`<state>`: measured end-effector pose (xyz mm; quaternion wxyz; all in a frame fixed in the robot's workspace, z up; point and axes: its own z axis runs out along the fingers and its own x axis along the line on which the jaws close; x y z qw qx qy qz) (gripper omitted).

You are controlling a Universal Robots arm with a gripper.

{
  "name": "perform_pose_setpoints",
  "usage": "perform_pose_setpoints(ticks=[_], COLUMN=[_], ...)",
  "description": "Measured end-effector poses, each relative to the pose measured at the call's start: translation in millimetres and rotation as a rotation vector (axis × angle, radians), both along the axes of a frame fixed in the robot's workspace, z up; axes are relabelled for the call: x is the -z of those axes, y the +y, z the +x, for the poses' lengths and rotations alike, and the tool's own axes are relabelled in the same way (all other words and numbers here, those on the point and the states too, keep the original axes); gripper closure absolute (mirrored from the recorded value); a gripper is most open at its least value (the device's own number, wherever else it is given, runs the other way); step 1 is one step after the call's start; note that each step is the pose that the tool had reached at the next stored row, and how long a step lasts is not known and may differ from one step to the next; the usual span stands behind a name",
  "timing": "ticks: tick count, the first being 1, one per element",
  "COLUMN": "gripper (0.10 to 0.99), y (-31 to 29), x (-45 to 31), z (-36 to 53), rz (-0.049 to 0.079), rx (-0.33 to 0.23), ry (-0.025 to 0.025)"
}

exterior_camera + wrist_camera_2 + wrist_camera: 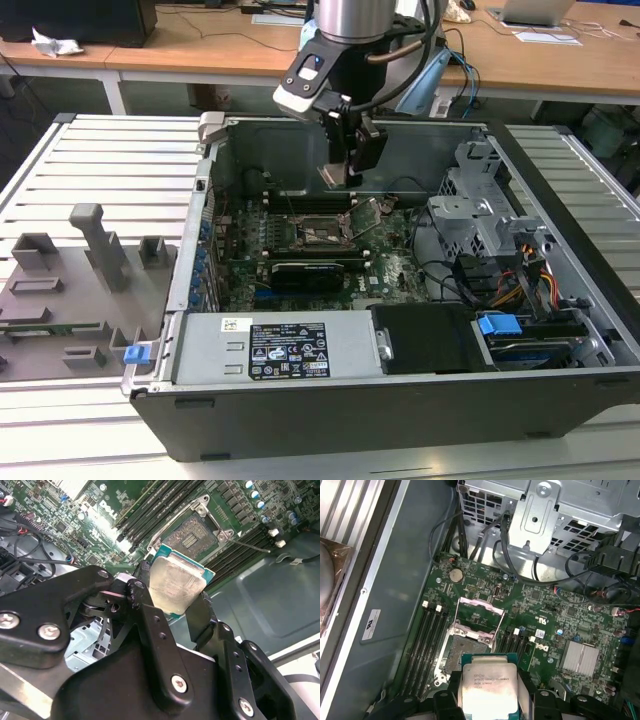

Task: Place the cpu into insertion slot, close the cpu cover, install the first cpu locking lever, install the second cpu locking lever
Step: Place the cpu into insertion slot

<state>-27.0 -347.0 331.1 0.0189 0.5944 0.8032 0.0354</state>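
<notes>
One cpu [489, 686], one cpu cover [480, 604], one motherboard [545, 607]

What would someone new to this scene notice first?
The silvery cpu, clamped in the black jaws of the gripper, hangs above the green motherboard. Just below it the empty socket lies bare, its cpu cover swung up. In the exterior view all this sits inside an open desktop case lying on a slatted table.

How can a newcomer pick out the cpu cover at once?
Inside the open computer case, find the green motherboard and its cpu socket between two banks of black memory slots. The cpu cover stands swung open at the socket's edge; unlike the solid cpu in the gripper, it is a thin silvery frame with an open middle.
</notes>
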Motion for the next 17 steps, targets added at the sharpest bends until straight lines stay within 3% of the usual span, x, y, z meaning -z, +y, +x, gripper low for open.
perform_pose_setpoints(ticks=[17], gripper=[0.557], y=[0.0], x=[7.9], z=[0.0], rz=[0.000], rx=[0.000], ry=[0.0000])
